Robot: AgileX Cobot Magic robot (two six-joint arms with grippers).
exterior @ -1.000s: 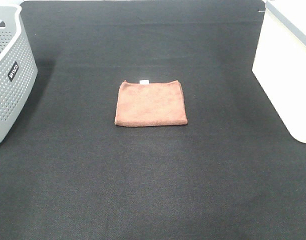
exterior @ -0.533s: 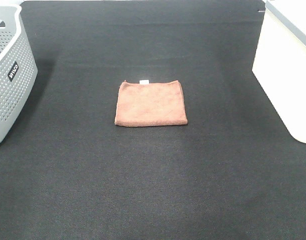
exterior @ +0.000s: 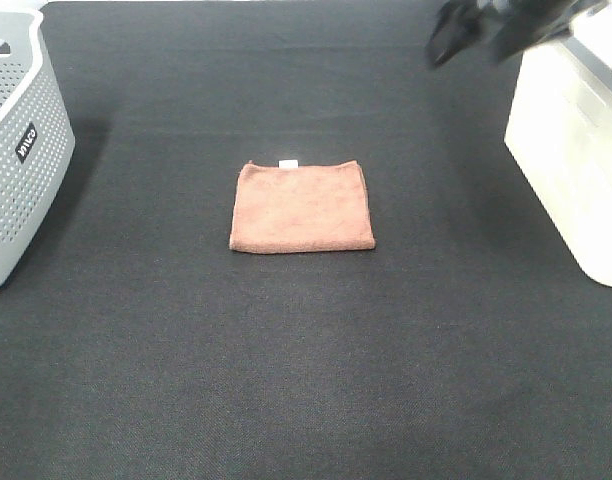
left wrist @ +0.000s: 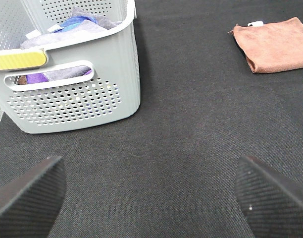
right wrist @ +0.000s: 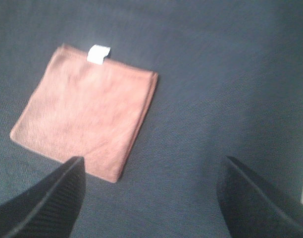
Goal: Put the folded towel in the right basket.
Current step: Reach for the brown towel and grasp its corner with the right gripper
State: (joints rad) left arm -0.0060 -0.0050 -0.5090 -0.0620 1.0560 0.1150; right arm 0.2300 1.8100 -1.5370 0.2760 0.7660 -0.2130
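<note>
The right end effector (right wrist: pixel 151 208) is released. In its wrist view the two dark ribbed fingers (right wrist: pixel 47 203) stand wide apart with only tabletop and part of the towel showing between them, and both are cut off by the frame. In the exterior high view it is only a dark smear at the far right corner, too blurred to make out its parts. It overlaps the top of the smooth white right basket (exterior: pixel 576 150), and I cannot tell whether they touch.

The left end effector (left wrist: pixel 151 198) is also released and empty. It shows only in its own wrist view, with its fingers clipped at the lower corners.

The folded rust-brown terry towel (exterior: pixel 301 207) lies flat near the middle of the black woven tabletop (exterior: pixel 306 380), well apart from both baskets and from both end effectors. A small white tag (exterior: pixel 288 162) sits at its far edge.

The white basket is cut off by the picture edge and its inside is hidden. The grey perforated plastic basket (exterior: pixel 16 150) at the left is also cut off. The left wrist view shows crumpled purple, blue and grey cloths (left wrist: pixel 72 27) inside it and a yellow strip (left wrist: pixel 18 59) on its rim. Its black label (exterior: pixel 25 142) is too small to read.
</note>
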